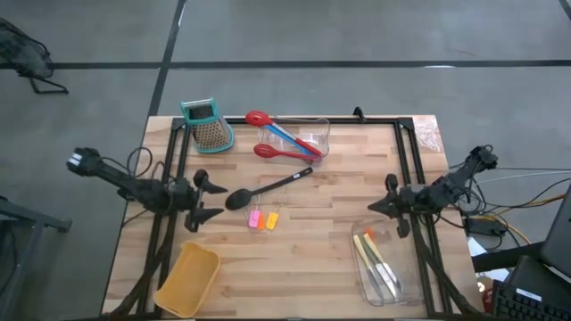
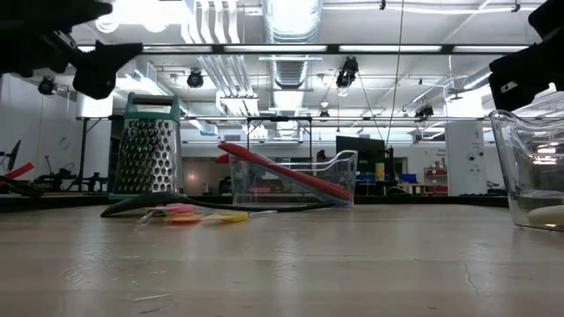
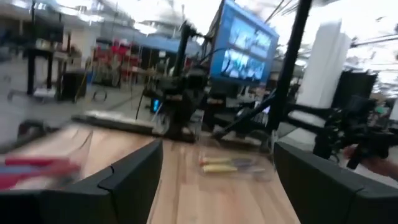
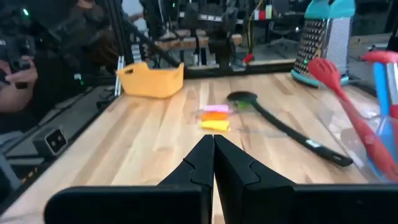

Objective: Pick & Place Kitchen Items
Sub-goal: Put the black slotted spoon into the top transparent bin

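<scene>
Labelled black ladle [image 1: 268, 188] mid-table

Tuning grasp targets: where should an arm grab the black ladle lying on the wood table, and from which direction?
Probably mid-handle on the black ladle, coming straight down with the fingers across the shaft. It lies flat and diagonal, bowl toward the open left gripper, and the shaft is thin, straight and clear of neighbours. The small pink, orange and yellow pieces crowd the bowl end. The right gripper is shut and farther off.

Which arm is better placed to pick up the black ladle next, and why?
Probably the left. The left gripper is open and sits right beside the black ladle bowl, while the right gripper is shut and farther off, near the clear bin.
</scene>
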`<state>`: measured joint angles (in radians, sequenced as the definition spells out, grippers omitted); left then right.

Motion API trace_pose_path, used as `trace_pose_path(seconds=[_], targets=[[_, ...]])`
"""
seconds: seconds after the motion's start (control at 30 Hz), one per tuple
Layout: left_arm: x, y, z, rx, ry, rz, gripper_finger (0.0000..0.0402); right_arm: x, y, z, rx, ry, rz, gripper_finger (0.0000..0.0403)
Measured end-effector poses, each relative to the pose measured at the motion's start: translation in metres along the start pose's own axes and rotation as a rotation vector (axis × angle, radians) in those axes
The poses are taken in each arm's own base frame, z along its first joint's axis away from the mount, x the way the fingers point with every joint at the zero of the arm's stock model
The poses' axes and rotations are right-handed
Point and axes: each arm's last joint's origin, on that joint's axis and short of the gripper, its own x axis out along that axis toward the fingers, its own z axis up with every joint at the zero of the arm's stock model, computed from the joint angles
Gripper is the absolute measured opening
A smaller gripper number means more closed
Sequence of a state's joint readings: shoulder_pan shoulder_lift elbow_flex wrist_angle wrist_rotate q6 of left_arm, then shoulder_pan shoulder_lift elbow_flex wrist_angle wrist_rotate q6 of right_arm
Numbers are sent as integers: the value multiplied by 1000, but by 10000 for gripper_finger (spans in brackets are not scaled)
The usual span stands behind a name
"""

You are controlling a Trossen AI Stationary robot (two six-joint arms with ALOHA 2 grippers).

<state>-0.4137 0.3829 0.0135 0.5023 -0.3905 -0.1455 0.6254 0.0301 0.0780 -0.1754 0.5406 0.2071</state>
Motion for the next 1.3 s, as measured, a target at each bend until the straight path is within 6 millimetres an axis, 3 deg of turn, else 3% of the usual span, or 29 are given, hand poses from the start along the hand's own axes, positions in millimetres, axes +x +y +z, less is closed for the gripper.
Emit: trace_pose_path(seconds=[0.13,0.33,0.67,0.9,1.07,1.3], targets=[[9,-3,0,34,128,56,310,2,1,-2,-13,24,-6,9],[31,-8,23,92,381,187,302,3,1,-4,-28,46,-11,9],[90,1,49,170,657,283,300,4,2,-4,-32,53,-13,9],[129,37,39,195,837,352,300,4,1,-4,-32,53,-13,9],[145,63,15,181,950,398,300,4,1,-5,-32,54,-13,9],[159,84,-13,181,1012,402,300,4,1,-4,-33,53,-13,9]])
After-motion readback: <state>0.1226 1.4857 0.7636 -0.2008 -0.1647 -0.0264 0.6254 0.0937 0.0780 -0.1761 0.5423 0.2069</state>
